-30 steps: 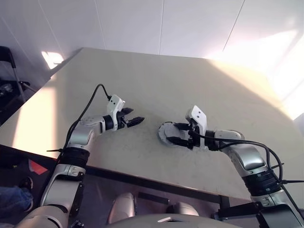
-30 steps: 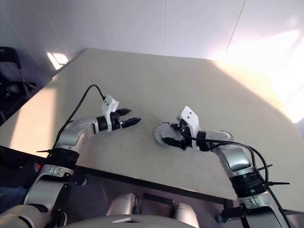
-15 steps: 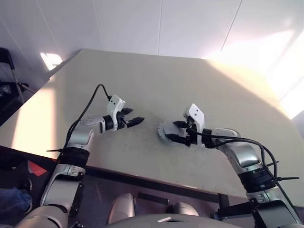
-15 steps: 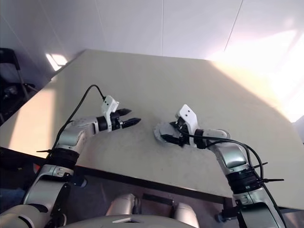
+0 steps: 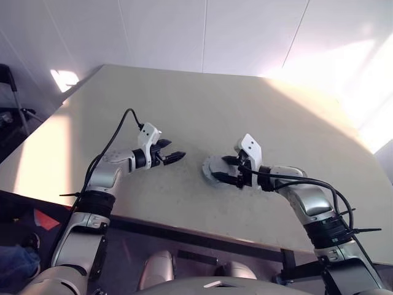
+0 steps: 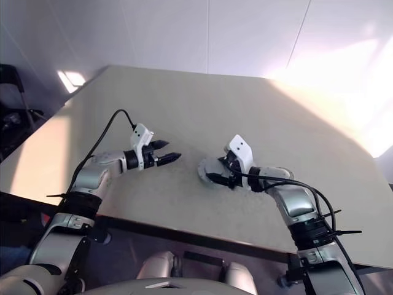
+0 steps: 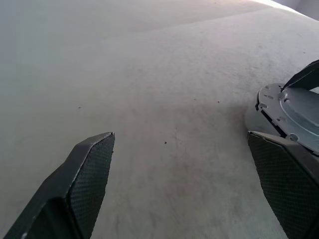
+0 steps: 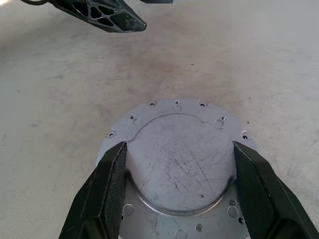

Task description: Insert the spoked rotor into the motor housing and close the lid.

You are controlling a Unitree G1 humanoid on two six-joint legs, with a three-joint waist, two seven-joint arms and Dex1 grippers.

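Observation:
The lid [image 8: 182, 154], a grey metal disc with a raised, scratched centre and a flange of small holes, sits on top of the round grey motor housing around the middle of the beige table [image 5: 245, 104]. My right gripper [image 5: 224, 169] reaches over it from the right. Its two black fingers [image 8: 112, 189] press against opposite sides of the raised centre. A black edge [image 7: 260, 102] shows under the flange. The spoked rotor is out of view. My left gripper [image 5: 177, 149] hovers open and empty a short way to the left of the lid [image 7: 299, 107], pointing at it.
The table's front edge [image 5: 184, 227] runs close below both arms. A dark chair [image 5: 7, 92] stands off the table's left side. Sunlight falls across the table's far right.

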